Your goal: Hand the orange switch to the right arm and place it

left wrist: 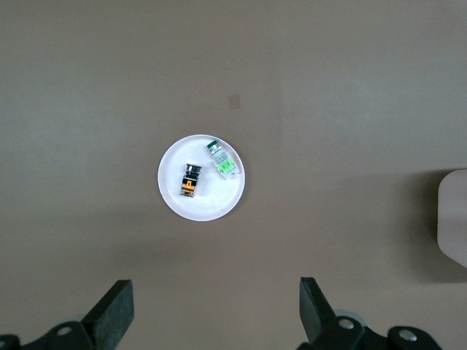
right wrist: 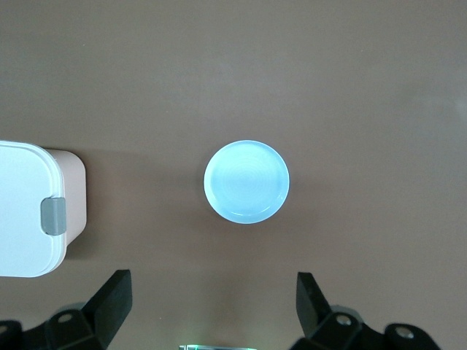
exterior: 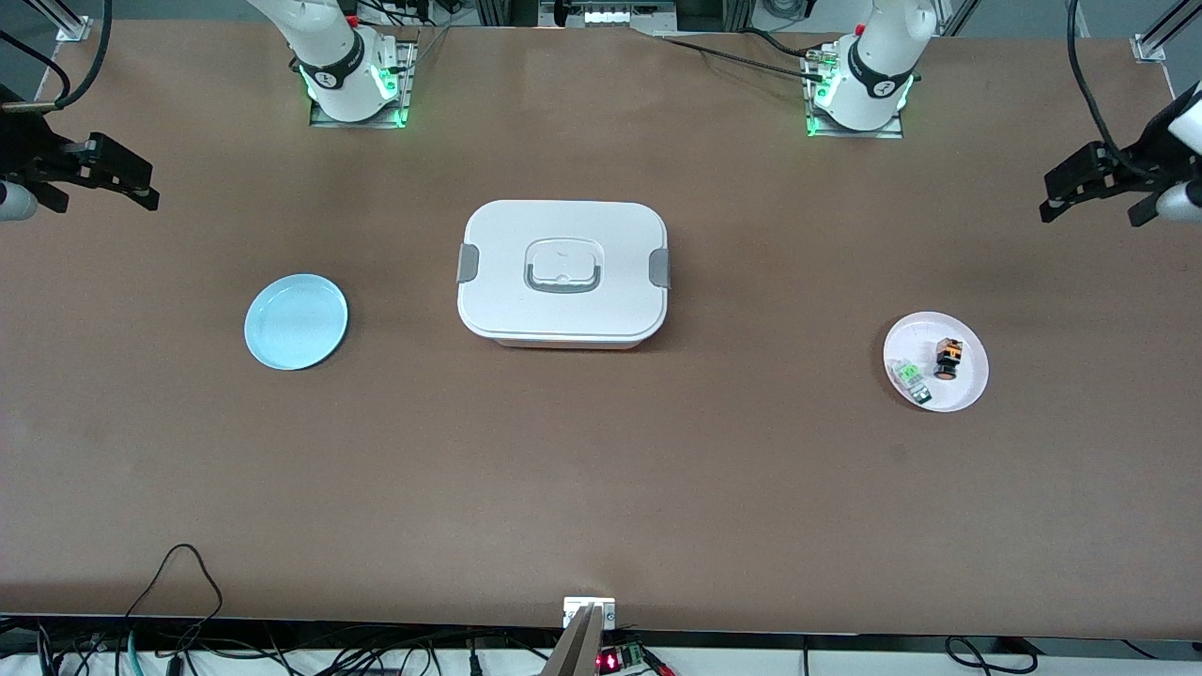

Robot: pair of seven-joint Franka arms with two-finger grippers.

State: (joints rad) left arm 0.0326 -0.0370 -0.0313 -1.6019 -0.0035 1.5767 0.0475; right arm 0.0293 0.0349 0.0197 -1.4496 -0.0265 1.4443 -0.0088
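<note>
The orange switch [exterior: 949, 359], a tiny black block with orange parts, lies on a small white plate [exterior: 970, 383] toward the left arm's end of the table. In the left wrist view the switch [left wrist: 191, 181] lies on the plate [left wrist: 208, 208] beside a green-and-clear component [left wrist: 222, 162]. My left gripper [exterior: 1066, 192] is open and empty, high over the table's end near that plate; it also shows in the left wrist view [left wrist: 217, 313]. My right gripper [exterior: 141, 183] is open and empty, high over the right arm's end; it also shows in the right wrist view [right wrist: 215, 310].
A light blue empty plate [exterior: 296, 321] lies toward the right arm's end, also in the right wrist view [right wrist: 246, 181]. A white lidded box [exterior: 563, 272] with grey clasps stands mid-table. The green-and-clear component [exterior: 911, 377] shares the white plate.
</note>
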